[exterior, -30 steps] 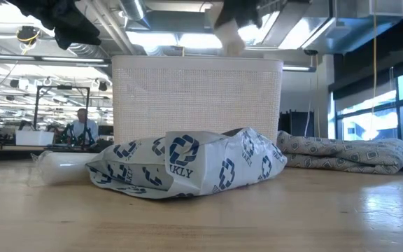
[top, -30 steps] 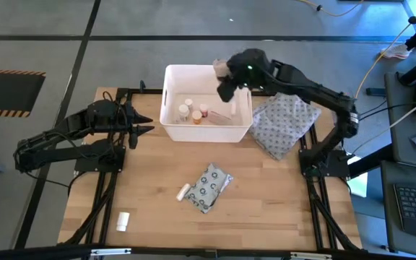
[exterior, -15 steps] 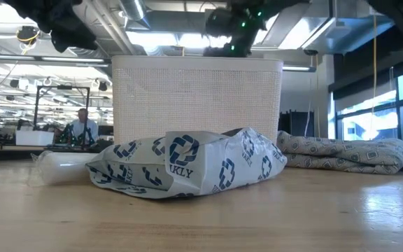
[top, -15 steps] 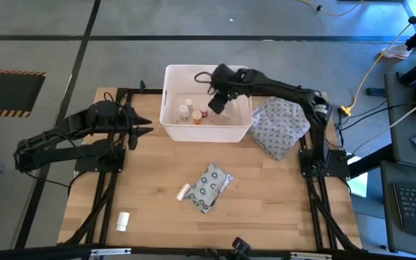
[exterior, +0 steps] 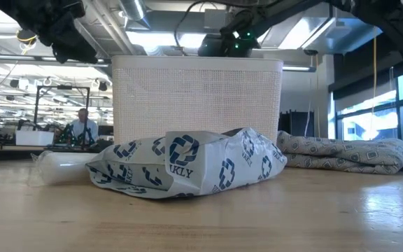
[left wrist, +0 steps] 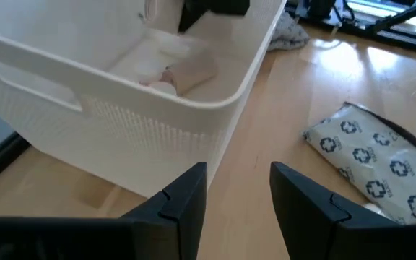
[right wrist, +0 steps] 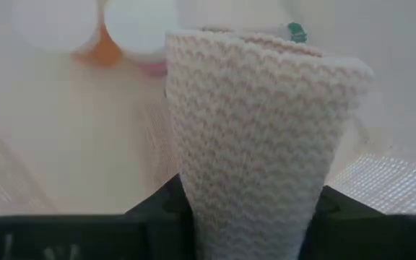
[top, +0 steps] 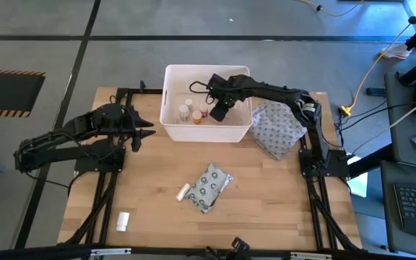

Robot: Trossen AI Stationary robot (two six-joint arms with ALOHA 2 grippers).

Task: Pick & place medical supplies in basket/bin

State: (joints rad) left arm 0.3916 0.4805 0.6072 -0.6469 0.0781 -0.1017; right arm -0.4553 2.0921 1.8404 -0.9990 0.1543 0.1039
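The white tub [top: 172,128] stands at the table's far middle, with white and orange pill bottles [top: 186,110] on its floor. My right gripper [top: 219,110] is low inside the tub, shut on a cream gauze roll [right wrist: 258,130]. My left gripper [top: 143,131] hovers open just left of the tub, and its wrist view shows the tub wall [left wrist: 121,108] close ahead. The dotted packet [top: 209,187] lies flat on the table's middle, with a small white tube [top: 183,191] touching its left side. A white bottle [top: 123,220] lies near the near-left corner. My right gripper pinches the gauze roll between its two fingers [right wrist: 161,209], one on each side of the roll's lower part [right wrist: 251,195]. The roll stands out past the fingers, above the tub's floor. Whether it touches the floor, I cannot tell.
A grey patterned cloth pouch [top: 280,126] lies on the table right of the tub, under my right arm. In the low view the packet [exterior: 187,164] stands in front of the tub [exterior: 198,98]. Bare wood lies along the near and right edges.
My right gripper, with the gauze roll, has moved from above the tub's far right corner toward the left and near edges, and down into the tub. It has stayed shut on the roll.
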